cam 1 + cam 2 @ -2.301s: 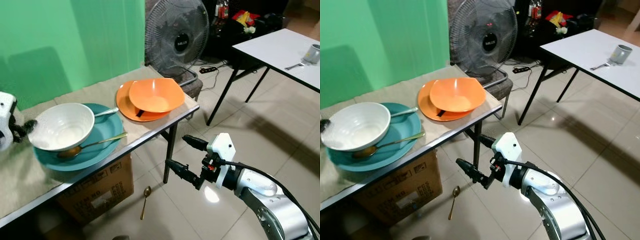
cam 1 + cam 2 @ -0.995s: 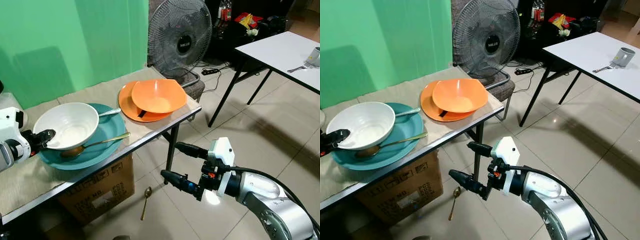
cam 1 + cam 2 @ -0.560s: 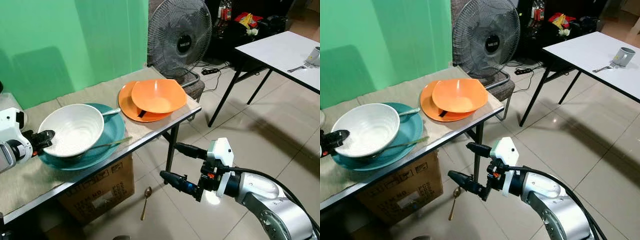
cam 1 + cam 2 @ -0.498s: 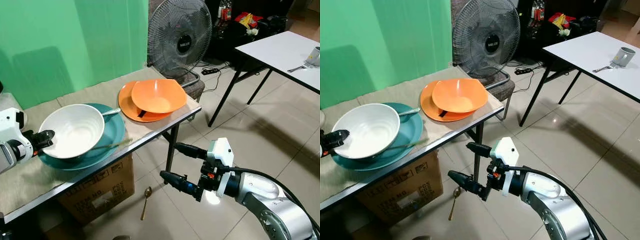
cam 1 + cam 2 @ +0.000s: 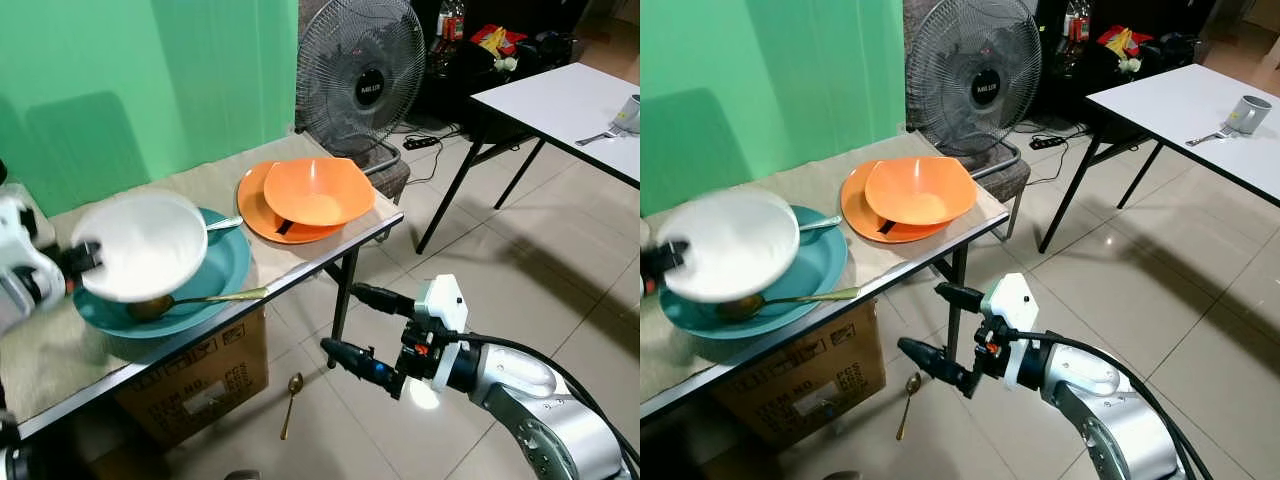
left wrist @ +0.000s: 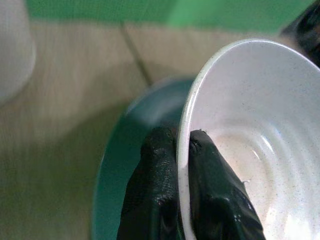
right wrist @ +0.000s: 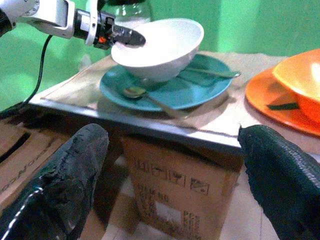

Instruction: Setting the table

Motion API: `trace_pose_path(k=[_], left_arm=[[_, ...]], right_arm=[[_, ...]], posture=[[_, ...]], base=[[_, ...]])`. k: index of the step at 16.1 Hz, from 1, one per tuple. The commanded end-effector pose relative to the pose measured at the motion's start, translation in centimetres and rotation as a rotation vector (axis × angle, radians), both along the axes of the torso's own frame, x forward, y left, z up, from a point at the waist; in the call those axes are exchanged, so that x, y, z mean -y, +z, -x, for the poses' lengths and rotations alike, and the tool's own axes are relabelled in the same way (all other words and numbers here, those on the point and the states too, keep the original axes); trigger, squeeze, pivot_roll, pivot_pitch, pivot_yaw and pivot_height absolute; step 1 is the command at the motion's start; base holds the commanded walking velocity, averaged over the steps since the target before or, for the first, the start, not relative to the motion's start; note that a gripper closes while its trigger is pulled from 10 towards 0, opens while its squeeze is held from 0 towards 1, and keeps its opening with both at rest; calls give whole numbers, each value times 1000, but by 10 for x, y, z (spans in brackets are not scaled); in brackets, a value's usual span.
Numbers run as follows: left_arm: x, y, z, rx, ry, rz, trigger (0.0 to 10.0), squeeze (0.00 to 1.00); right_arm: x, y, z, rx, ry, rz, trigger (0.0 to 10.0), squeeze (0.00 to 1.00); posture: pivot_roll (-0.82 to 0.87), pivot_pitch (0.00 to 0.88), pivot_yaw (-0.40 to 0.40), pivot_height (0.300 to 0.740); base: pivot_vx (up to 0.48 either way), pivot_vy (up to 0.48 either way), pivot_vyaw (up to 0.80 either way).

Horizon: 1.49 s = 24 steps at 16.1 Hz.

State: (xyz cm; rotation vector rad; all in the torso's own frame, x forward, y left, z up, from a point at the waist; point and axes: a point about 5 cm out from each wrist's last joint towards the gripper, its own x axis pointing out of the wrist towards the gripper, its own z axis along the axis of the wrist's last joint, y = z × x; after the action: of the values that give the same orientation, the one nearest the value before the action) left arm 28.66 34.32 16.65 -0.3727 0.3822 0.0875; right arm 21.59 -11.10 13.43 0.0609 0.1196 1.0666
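At the nine o'clock side of the tabletop [image 5: 300, 262], my left jaws [image 6: 181, 150] are pinched on the rim of the white bowl [image 5: 730, 245], one finger inside the wall and one outside. Half a second ago the bowl sat tilted on the teal plate [image 5: 225, 270]; it is now raised clear of the plate and appears motion-blurred in both head views. The right wrist view confirms a gap between bowl base and plate. The gold spoon [image 5: 200, 298], previously partly under the bowl, lies exposed on the plate with its handle pointing toward three o'clock, past the rim. A second spoon handle [image 5: 222, 224] rests at the plate's far rim.

Assessment: the lift has succeeded, and the bowl is free to be carried to a place setting.

My right jaws [image 5: 362, 326] stand wide apart and empty, just off the tabletop edge at five o'clock. The orange bowl [image 5: 920, 190] remains stacked on the orange plate [image 5: 855, 210]. A third spoon [image 5: 290, 400] lies on the floor [image 5: 520, 270].
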Motion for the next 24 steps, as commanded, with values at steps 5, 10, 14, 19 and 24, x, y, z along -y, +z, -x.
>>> trace_pose_path(k=[5,10,14,19,24], left_arm=[[26,47,-18,323,-46,63,0,0],[152,74,-38,593,-305,-74,0,0],[182,86,-51,674,-262,-14,0,0],[217,62,-58,676,-367,-158,1255,0],[219,21,-35,597,-448,-321,10000,0]], right_arm=[[12,16,-16,92,-206,-44,10000,0],[35,41,-35,148,-620,-161,10000,0],[44,50,-34,186,-716,-158,10000,0],[63,39,-20,135,-895,-101,10000,0],[59,27,-8,97,-952,-60,10000,0]], posture=[[77,0,-52,740],[34,0,-57,740],[-21,0,-18,740],[-111,0,53,740],[-134,0,74,740]], base=[[0,0,0],[0,0,-90],[0,0,-733],[0,0,-800],[0,0,-800]])
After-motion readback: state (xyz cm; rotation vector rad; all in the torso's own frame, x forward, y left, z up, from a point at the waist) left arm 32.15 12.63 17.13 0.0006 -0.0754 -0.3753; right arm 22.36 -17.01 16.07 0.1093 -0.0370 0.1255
